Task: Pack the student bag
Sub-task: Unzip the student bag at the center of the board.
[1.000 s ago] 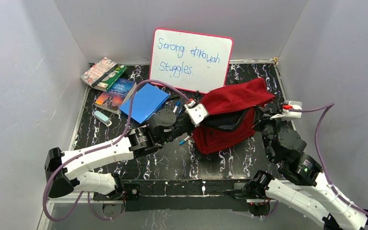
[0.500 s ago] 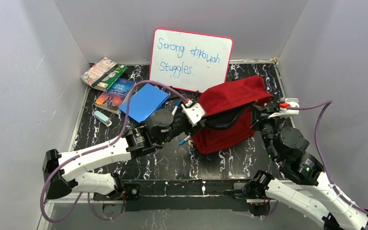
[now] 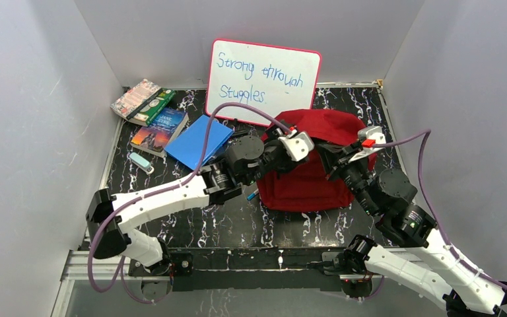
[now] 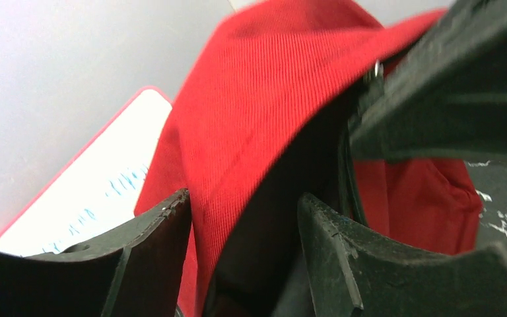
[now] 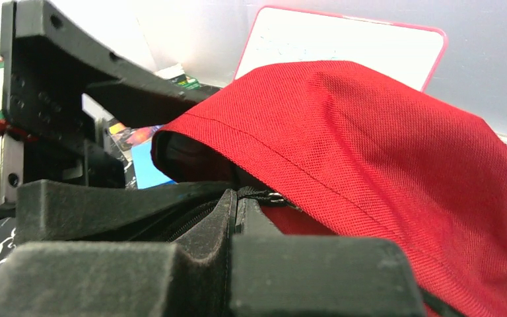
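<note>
Red fabric of the bag (image 3: 310, 181) stands bunched at the middle-right of the table (image 3: 237, 224), just in front of the whiteboard (image 3: 264, 82). Both arms reach inward and meet at the bag's top opening. The left gripper (image 4: 243, 198) has its fingers apart, with the edge of the flap passing between them and a gap beside it. The right gripper (image 5: 236, 198) is closed tight on the bag's black zipper edge. The table is black with white veins, enclosed by 3 plain grey walls. Books (image 3: 148, 109) and a blue folder (image 3: 199, 140) lie at the back left. From above, both sets of fingertips are hidden by the wrists, and the bag's inside is too dark to make out.
</note>
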`<state>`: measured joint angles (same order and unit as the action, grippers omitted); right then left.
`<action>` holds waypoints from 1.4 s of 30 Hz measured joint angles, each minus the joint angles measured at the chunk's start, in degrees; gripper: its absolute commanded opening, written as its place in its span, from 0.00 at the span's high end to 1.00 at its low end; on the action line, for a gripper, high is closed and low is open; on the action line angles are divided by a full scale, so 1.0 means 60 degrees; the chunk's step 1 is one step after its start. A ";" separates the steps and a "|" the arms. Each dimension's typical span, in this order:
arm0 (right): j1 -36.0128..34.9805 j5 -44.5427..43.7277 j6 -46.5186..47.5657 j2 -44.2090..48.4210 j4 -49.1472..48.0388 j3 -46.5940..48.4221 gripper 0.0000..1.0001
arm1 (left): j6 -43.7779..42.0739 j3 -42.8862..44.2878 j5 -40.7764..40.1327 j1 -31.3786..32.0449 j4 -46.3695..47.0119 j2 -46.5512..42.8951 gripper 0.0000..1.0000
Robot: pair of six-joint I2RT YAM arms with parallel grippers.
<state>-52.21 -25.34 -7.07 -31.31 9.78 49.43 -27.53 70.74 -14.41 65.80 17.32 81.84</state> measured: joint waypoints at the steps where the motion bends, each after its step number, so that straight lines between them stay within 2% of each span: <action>1: 0.0000 0.0047 -0.0004 0.0007 -0.0040 0.0000 1.00 | -0.0102 0.0171 0.0011 0.0000 0.0029 0.0109 0.44; 5: 0.0000 0.0240 -0.0015 0.0033 -0.0160 -0.0004 1.00 | -0.0568 0.0860 0.0080 0.0007 0.0350 0.0576 0.44; 7: 0.0000 0.0262 -0.0018 0.0047 -0.0160 -0.0004 1.00 | -0.0776 0.1096 0.0124 0.0011 0.0576 0.0794 0.48; 9: 0.0000 0.0266 -0.0026 0.0069 -0.0153 -0.0004 1.00 | -0.0984 0.1249 0.0226 0.0011 0.0743 0.0973 0.60; 13: 0.0000 0.0215 -0.0033 0.0164 -0.0124 -0.0004 1.00 | -0.1333 0.1541 0.0379 0.0022 0.0954 0.1366 0.91; 15: 0.0000 0.0091 -0.0047 0.0270 -0.0091 -0.0004 1.00 | -0.1461 0.1683 0.0433 0.0044 0.0980 0.1552 1.00; 19: 0.0000 -0.0612 -0.0273 0.0590 0.0066 -0.0018 1.00 | -0.1683 0.1789 0.0470 0.0062 0.0976 0.1665 1.00; 28: -0.0007 -0.3446 -0.1577 0.1464 0.1064 -0.0080 1.00 | -0.1836 0.1792 0.0455 0.0080 0.1118 0.1654 1.00; 42: -0.0007 -0.5584 -0.4867 0.1490 0.4488 -0.0076 1.00 | -0.2025 0.1749 -0.0670 0.0113 0.1566 0.1504 1.00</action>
<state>-52.25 -58.85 -36.27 -22.37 36.71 48.97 -39.68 81.23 -18.44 66.48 26.72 90.87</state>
